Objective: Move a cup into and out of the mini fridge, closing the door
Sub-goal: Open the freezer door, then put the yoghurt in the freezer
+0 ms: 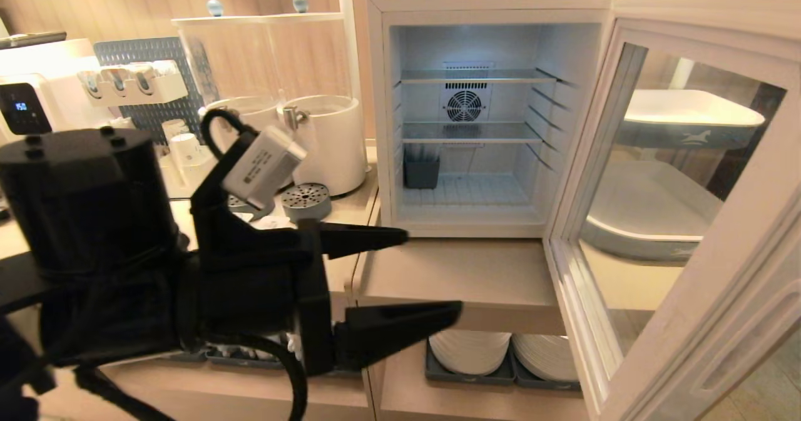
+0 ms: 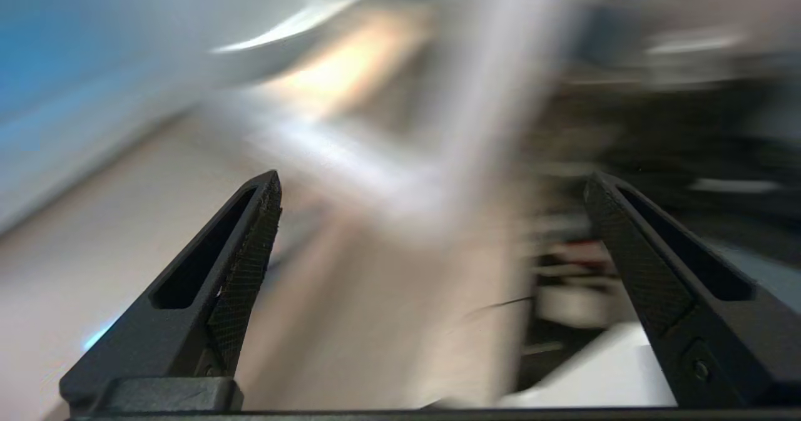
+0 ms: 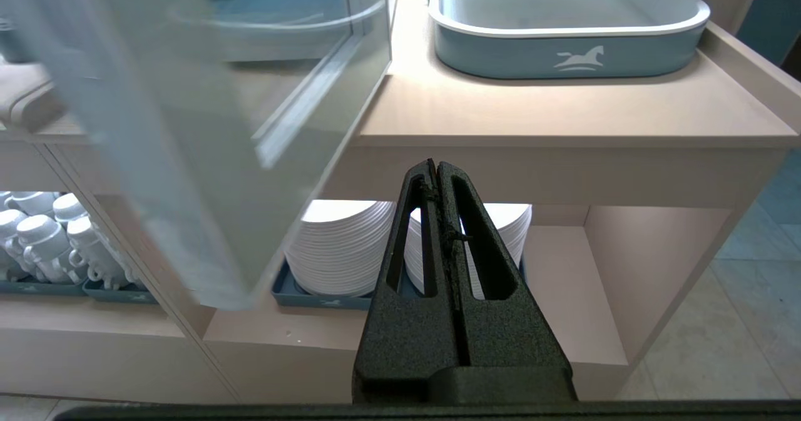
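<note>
The mini fridge [image 1: 488,114] is a white box that stands on a pale wooden counter [image 1: 463,271]. It is open and a light shines inside. It has two shelves and a round fan on the back wall. A small dark cup [image 1: 421,172] stands upright on the fridge floor, in the back left corner. The door [image 1: 682,221] is swung wide open to the right. It has a glass pane in a pale frame.

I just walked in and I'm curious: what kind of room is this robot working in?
Probably a cafe or hotel self-service drinks counter: a mini fridge with its door open, stacked white plates and cups on lower shelves, and drink dispensers on the counter.
</note>
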You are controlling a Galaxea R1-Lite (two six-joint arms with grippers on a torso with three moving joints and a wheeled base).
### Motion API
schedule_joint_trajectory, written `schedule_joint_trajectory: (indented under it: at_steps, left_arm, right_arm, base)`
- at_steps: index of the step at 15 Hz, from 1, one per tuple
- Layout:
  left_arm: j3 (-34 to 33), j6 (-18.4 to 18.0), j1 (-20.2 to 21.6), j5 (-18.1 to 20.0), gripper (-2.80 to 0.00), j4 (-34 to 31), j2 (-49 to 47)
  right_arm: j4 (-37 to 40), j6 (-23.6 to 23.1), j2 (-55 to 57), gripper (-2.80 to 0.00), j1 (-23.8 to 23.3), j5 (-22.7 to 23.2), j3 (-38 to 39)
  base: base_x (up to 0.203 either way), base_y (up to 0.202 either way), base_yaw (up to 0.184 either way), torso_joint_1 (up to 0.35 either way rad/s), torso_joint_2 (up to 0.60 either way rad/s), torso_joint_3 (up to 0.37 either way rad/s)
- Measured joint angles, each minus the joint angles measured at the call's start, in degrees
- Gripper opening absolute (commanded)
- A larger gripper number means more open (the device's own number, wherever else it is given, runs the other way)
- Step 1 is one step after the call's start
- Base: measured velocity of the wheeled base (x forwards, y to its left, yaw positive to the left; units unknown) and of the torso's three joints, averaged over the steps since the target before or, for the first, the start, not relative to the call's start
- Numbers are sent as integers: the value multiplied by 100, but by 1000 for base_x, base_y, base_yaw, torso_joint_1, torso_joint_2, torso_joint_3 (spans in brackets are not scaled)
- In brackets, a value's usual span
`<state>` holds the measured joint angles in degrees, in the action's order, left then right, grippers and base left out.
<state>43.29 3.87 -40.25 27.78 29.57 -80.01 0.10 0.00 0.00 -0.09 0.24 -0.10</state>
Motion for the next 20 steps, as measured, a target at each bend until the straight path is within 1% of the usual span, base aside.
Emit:
schedule_joint_trajectory:
  at_steps: [1, 2, 3, 4, 5, 6, 8, 9, 10, 11, 13, 14, 15, 17, 18, 19, 20]
  left_arm:
    - [-88, -209, 128, -680, -280, -462, 296]
    - [-206, -365, 229, -1436, -280, -902, 579]
    - [-353, -494, 370, -2368, -280, -1248, 827]
    - [-500, -605, 608, -3197, -280, -1418, 1007]
    - [-679, -721, 978, -3992, -280, -1385, 1196]
    - [-871, -841, 1328, -4568, -280, -1229, 1419]
    - [-1139, -1127, 1849, -5249, -280, -940, 1983]
    - [-1248, -1297, 2020, -5482, -280, -926, 2363]
    - [-1324, -1440, 2130, -5635, -280, -996, 2771]
    - [-1386, -1556, 2228, -5763, -280, -1207, 3267]
    - [-1424, -1627, 2548, -5917, -280, -1909, 4257]
    - [-1419, -1635, 2853, -5901, -280, -2352, 4806]
    - [-1393, -1621, 3166, -5773, -280, -2837, 5391]
    - [-1309, -1500, 3588, -5349, -280, -3898, 6472]
    - [-1251, -1305, 3738, -5082, -280, -4509, 6949]
    - [-1207, -949, 3855, -4780, -280, -5057, 7312]
    - [-1252, -580, 3936, -4427, -280, -5431, 7527]
  right_arm:
    - [0, 0, 0, -280, 2, 0, 0]
    - [0, 1, 0, -280, 0, -1, 0]
    - [0, 0, 0, -280, -1, 0, 0]
    - [0, 0, 0, -280, -1, 0, 0]
    - [0, 0, 0, -280, 2, 0, 0]
    - [0, 0, 0, -280, 2, 0, 0]
    - [0, 0, 0, -280, 2, 0, 0]
    - [-1, 0, 0, -280, 2, -2, 0]
    - [0, 0, 0, -280, 2, 0, 0]
    - [0, 2, 0, -280, -1, 0, 0]
    - [0, 2, 0, -280, -2, 0, 0]
    - [0, 0, 0, -280, -2, 0, 0]
    - [0, 2, 0, -280, -2, -2, 0]
    - [0, 0, 0, -280, 4, 0, 0]
    - [0, 0, 0, -280, 2, 0, 0]
    - [0, 0, 0, -280, 2, 0, 0]
    - [0, 0, 0, -280, 2, 0, 0]
  base:
    - [0, 0, 0, 0, 0, 0]
    - [0, 0, 0, 0, 0, 0]
    - [0, 0, 0, 0, 0, 0]
    - [0, 0, 0, 0, 0, 0]
    - [0, 0, 0, 0, 0, 0]
    - [0, 0, 0, 0, 0, 0]
    - [0, 0, 0, 0, 0, 0]
    - [0, 0, 0, 0, 0, 0]
    - [0, 0, 0, 0, 0, 0]
    - [0, 0, 0, 0, 0, 0]
    - [0, 0, 0, 0, 0, 0]
    - [0, 0, 0, 0, 0, 0]
    - [0, 0, 0, 0, 0, 0]
    - [0, 0, 0, 0, 0, 0]
    - [0, 0, 0, 0, 0, 0]
    - [0, 0, 0, 0, 0, 0]
    - [0, 0, 0, 0, 0, 0]
